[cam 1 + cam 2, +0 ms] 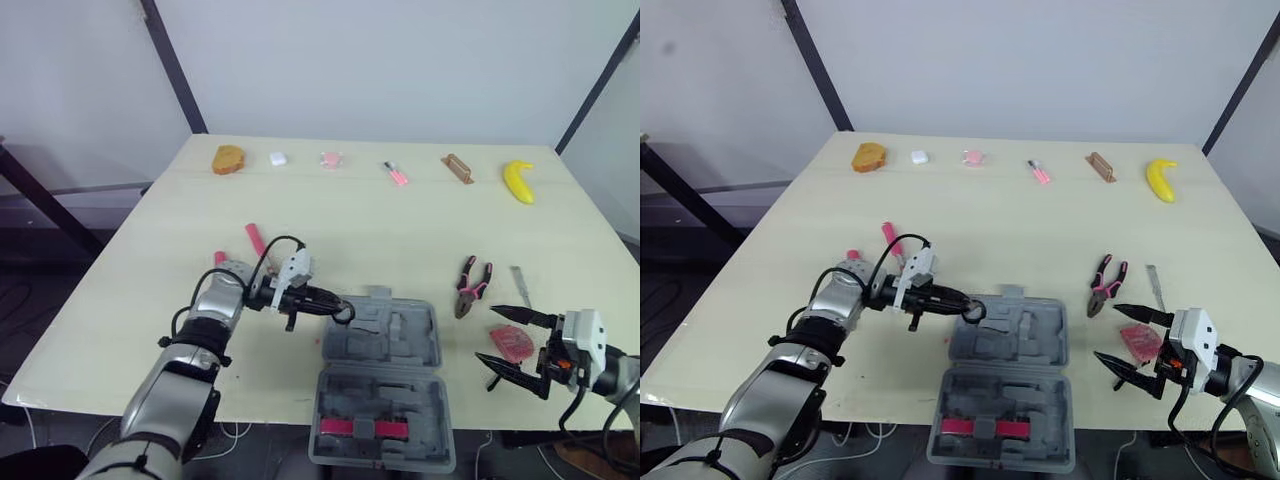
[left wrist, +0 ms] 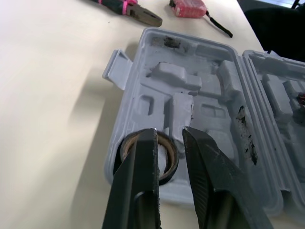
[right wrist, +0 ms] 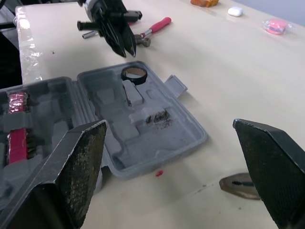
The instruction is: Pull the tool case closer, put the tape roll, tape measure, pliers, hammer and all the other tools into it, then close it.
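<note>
Tool case (image 1: 432, 345) lies open at near centre of table (image 1: 350, 220), both grey halves flat, lid half nearest the robot w/ a pink-handled tool (image 1: 365, 428) clipped in it. Tape roll (image 3: 133, 74) lies flat in far-left corner of the far half. Left gripper (image 1: 338, 306) reaches in from the left w/ tips right over that corner; fingers (image 2: 140, 181) only narrowly parted, and from right wrist view the roll sits apart from them, so nothing pinched.

Hammer (image 1: 256, 240), pink handle, lies on table left of case, far side of left arm; another pink-tipped tool (image 1: 218, 258) just left of it, type can't tell. Pliers (image 1: 470, 287), pink/black grips, lie right of case w/ nose pointing near. Thin metal piece (image 1: 520, 285) just right of pliers. Red tape measure (image 1: 512, 342) sits near-right of case, just near of the pliers.

Right gripper (image 1: 484, 334) is at near right, fingers spread wide, holding nothing; tape measure shows between the two fingers from head view, contact can't tell.

Along far edge, well apart from the tools, L to R: orange-brown lump (image 1: 228, 159), small white item (image 1: 278, 158), pink wrapped item (image 1: 331, 159), small pink stick (image 1: 395, 173), brown block (image 1: 457, 168), banana (image 1: 517, 181)
</note>
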Controlling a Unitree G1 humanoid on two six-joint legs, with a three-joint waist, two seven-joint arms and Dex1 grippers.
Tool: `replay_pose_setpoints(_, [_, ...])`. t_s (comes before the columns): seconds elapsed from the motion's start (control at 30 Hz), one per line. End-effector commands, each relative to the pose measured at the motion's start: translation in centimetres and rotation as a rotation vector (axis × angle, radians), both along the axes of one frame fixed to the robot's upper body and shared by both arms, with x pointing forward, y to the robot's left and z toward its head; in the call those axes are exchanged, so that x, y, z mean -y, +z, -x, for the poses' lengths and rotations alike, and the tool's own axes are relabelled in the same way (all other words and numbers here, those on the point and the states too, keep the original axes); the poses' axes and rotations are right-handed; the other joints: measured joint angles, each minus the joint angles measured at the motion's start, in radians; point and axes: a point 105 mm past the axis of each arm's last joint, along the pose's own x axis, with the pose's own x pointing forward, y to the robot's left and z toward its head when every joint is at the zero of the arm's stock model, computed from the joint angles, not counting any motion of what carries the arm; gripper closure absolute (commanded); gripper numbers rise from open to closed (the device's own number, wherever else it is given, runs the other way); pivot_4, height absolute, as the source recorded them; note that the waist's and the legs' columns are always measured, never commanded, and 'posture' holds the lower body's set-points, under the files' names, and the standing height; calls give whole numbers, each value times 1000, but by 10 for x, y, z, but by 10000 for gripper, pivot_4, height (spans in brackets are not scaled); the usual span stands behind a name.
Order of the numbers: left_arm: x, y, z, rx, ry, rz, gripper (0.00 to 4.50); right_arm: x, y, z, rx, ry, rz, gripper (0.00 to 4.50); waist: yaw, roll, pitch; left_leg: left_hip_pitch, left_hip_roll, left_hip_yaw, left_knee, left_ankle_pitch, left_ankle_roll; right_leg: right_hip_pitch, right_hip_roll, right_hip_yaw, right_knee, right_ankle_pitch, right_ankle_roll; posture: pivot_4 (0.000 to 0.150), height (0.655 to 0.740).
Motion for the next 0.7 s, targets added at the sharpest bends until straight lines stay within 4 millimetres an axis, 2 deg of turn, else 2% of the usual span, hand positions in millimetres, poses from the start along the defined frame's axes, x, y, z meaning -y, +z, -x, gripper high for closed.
replay_pose_setpoints(0.03, [9, 2, -5, 68, -14, 17, 36836, -5, 9, 0, 47, 12, -5, 0, -1, 0, 0, 0, 0, 0, 0, 0, 0, 0, 0, 0, 0, 0, 0, 1500, 7400])
replay_pose_setpoints(0.1, [14, 1, -7, 87, -7, 33, 36836, -7, 12, -1, 52, 15, -15, 0, -2, 0, 0, 0, 0, 0, 0, 0, 0, 0, 0, 0, 0, 0, 0, 1500, 7400])
replay_pose_setpoints(0.2, [18, -12, -6, 86, -6, -6, 36836, -11, 15, -3, 62, 11, -37, 0, -3, 0, 0, 0, 0, 0, 0, 0, 0, 0, 0, 0, 0, 0, 0, 1500, 7400])
replay_pose_setpoints(0.3, [14, -30, -4, 87, -6, -102, 36836, -13, 14, -3, 60, 15, -34, 0, -2, 0, 0, 0, 0, 0, 0, 0, 0, 0, 0, 0, 0, 0, 0, 1500, 7400])
replay_pose_setpoints(0.47, [8, -37, -4, 97, 8, -146, 36836, -13, 13, -3, 59, 19, -26, 0, -1, 0, -1, 2, 0, -1, 0, 0, 0, 2, 0, 0, 0, 0, 0, 1500, 7400])
replay_pose_setpoints(0.53, [12, -31, -7, 100, 29, -88, 36836, -13, 13, -4, 60, 20, -24, 0, -1, 1, -2, 3, 0, -1, 0, 0, 0, 3, 0, 0, 1, 0, 0, 1500, 7400])
replay_pose_setpoints(0.7, [25, 5, -9, 119, 20, 126, 36836, -13, 13, -8, 50, -21, -65, 0, -2, 1, -1, 2, 0, -1, 0, 0, 0, 2, 0, 0, 0, 0, 0, 1500, 7400])
